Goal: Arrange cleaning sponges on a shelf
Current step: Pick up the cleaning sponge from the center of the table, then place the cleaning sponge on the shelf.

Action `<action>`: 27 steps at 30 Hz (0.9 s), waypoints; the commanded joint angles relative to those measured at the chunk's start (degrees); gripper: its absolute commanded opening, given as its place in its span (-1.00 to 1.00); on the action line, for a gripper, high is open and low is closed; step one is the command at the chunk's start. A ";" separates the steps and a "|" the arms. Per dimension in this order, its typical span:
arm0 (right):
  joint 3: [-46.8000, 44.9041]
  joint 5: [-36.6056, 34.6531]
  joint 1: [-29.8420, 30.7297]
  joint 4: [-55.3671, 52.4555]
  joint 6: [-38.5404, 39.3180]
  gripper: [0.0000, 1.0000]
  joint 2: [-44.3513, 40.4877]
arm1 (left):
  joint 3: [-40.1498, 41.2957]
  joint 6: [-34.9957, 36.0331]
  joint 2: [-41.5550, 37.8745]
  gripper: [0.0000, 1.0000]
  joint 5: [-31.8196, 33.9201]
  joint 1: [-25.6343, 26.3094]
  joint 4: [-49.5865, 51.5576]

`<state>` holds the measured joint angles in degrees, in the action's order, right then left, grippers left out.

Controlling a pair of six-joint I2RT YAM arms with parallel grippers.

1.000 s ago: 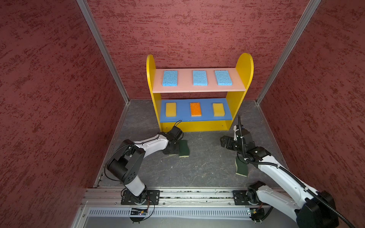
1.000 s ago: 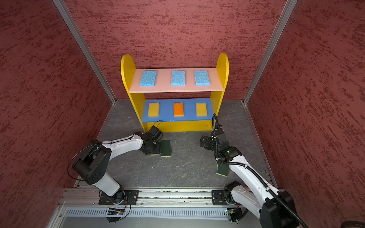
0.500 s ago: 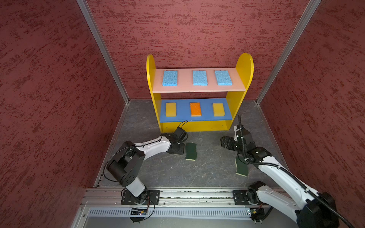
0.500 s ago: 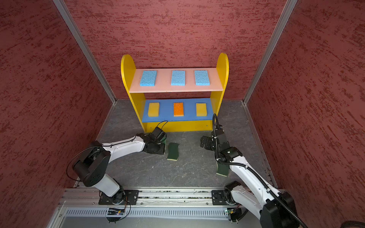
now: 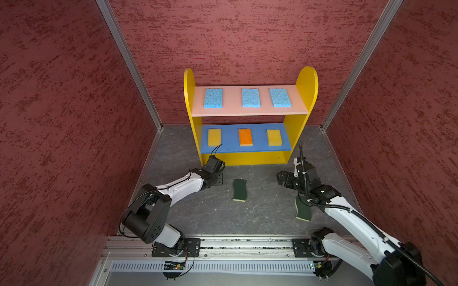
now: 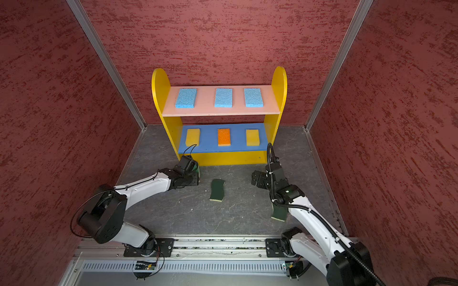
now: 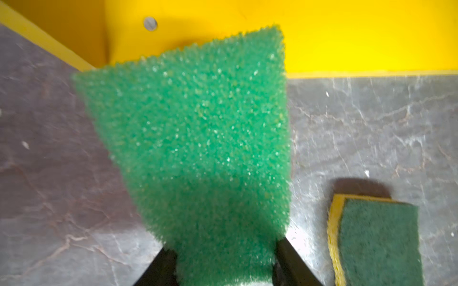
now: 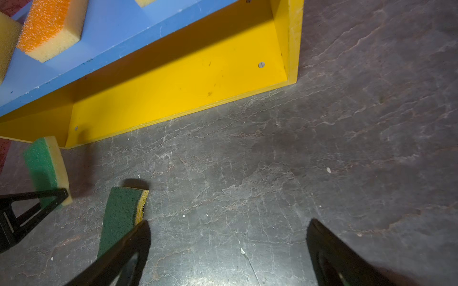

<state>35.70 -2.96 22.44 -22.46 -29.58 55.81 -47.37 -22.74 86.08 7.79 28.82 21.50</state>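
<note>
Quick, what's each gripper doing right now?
Left gripper: holding the bright green porous foam sponge.
Right gripper: jaws open, holding nothing.

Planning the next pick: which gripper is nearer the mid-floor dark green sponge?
Left. The left gripper is beside the dark green sponge; the right gripper is farther off.

A grey stone-look counter carries a yellow-sided shelf at its 12 o'clock edge. On the shelf's pink top board lie three flat pieces in a row, each apart from the next: a blue sponge at 9 o'clock, a second blue sponge in the middle and a third blue sponge at 3 o'clock. The blue middle board holds a yellow sponge at 9 o'clock, an orange sponge in the middle and a second yellow sponge at 3 o'clock. Directly on the counter, a dark green sponge lies flat near the centre, apart from the shelf. A second dark green sponge lies toward 4 o'clock, partly hidden.
</note>
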 commanded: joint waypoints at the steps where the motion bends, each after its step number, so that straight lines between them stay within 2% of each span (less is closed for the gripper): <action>1: -1.41 0.98 -0.49 1.58 -0.39 0.97 -0.88 | -2.15 2.92 0.45 0.05 0.82 -1.07 -2.48; 9: -3.13 3.21 -0.48 4.36 -1.48 0.98 0.00 | -2.56 4.06 2.00 0.05 1.65 -1.94 -2.95; 20: -6.59 6.05 -0.44 8.78 -3.35 0.98 -0.13 | 4.77 3.36 -1.65 0.08 7.14 -1.40 -14.02; 27: -9.10 8.74 -0.49 13.23 -4.62 0.97 -0.68 | 2.37 5.41 0.52 0.09 8.16 -1.75 -16.02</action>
<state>27.11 3.84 22.39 -13.50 -33.23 55.83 -43.31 -19.03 86.04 14.26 27.27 8.86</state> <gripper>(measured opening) 0.987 0.544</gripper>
